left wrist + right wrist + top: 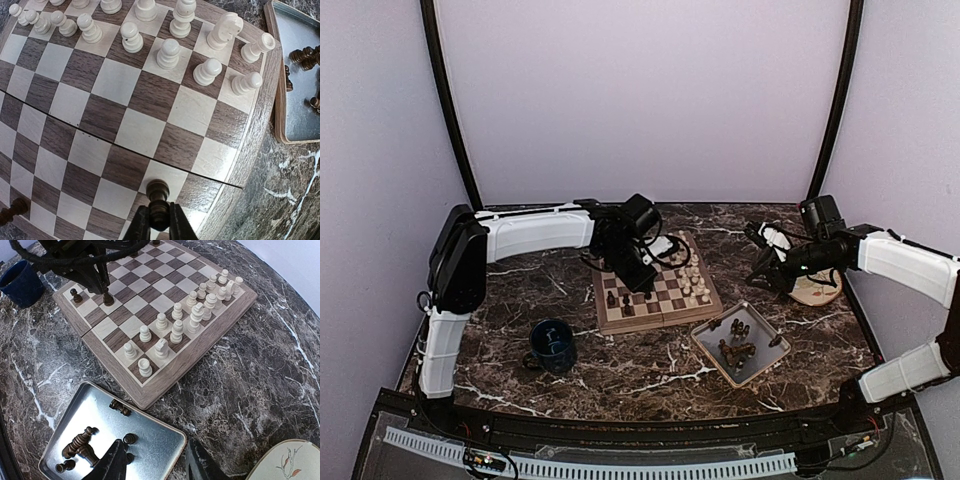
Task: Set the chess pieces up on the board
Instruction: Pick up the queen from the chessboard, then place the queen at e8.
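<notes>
My left gripper [159, 220] is shut on a dark brown pawn [158, 192], jaws pressed against both its sides, at a square near the board's [125, 130] edge. From the right wrist view that gripper [102, 290] and pawn [108, 300] are at the board's [165, 385] far-left side, beside another dark pawn [76, 295]. Cream-white pieces [177, 325] stand in two rows along the opposite side. My right gripper [155, 467] hangs open over the corner of the grey tray [155, 440], nothing between its fingers. Several dark pieces [80, 442] lie in that tray.
A blue mug [552, 345] stands on the marble left of the board [620, 318]. The tray [765, 355] sits right of it, near the front. A round plate [817, 288] lies under the right arm. Walls close the back and sides.
</notes>
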### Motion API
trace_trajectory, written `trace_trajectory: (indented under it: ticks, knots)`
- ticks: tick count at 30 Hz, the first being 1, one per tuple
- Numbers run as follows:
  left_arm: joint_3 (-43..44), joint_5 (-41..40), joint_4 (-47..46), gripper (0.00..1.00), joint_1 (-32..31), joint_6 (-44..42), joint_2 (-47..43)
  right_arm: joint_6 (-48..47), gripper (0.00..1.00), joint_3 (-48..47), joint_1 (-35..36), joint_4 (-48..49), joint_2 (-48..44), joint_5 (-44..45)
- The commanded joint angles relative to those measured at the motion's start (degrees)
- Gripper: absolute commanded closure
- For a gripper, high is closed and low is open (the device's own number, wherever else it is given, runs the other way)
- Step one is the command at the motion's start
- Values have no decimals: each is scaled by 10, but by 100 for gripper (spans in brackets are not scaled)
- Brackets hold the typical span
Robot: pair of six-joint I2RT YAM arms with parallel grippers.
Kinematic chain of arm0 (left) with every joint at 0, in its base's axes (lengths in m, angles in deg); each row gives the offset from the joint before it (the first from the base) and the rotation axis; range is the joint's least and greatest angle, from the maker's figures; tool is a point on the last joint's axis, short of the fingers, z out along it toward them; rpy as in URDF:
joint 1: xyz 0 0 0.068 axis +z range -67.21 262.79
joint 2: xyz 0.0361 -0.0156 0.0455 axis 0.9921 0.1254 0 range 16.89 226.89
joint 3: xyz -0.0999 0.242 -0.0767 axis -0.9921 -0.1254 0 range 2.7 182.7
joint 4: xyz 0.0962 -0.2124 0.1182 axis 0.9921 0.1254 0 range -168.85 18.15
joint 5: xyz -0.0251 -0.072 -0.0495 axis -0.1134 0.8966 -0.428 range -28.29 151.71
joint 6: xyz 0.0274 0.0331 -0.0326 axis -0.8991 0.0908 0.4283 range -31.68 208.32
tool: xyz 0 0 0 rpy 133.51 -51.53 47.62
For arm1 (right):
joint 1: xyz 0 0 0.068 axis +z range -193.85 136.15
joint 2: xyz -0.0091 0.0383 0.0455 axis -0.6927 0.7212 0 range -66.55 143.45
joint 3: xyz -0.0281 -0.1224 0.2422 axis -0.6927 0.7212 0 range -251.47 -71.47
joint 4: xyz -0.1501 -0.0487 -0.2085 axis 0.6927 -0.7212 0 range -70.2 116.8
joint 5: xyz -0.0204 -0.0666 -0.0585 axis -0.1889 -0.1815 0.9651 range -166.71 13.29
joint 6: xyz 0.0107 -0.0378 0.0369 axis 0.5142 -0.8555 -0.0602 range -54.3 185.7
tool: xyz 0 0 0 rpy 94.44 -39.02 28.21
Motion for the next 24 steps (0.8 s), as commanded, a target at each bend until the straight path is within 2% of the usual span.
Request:
trace_trajectory:
  ticks: [1,8,18,24]
  knots:
    - [28,-4,26,92,-2,0,-2,-4,58,2,-1,8,3,-11]
    - [50,-39,48,93,24,18,-30,-4,59,2,-1,7,3,-12]
    - [-47,-56,7,93,95,55,-101,-4,59,2,-1,6,7,-11]
    - [-70,-60,-23,92,105,66,-102,-4,59,0,-1,5,11,-12]
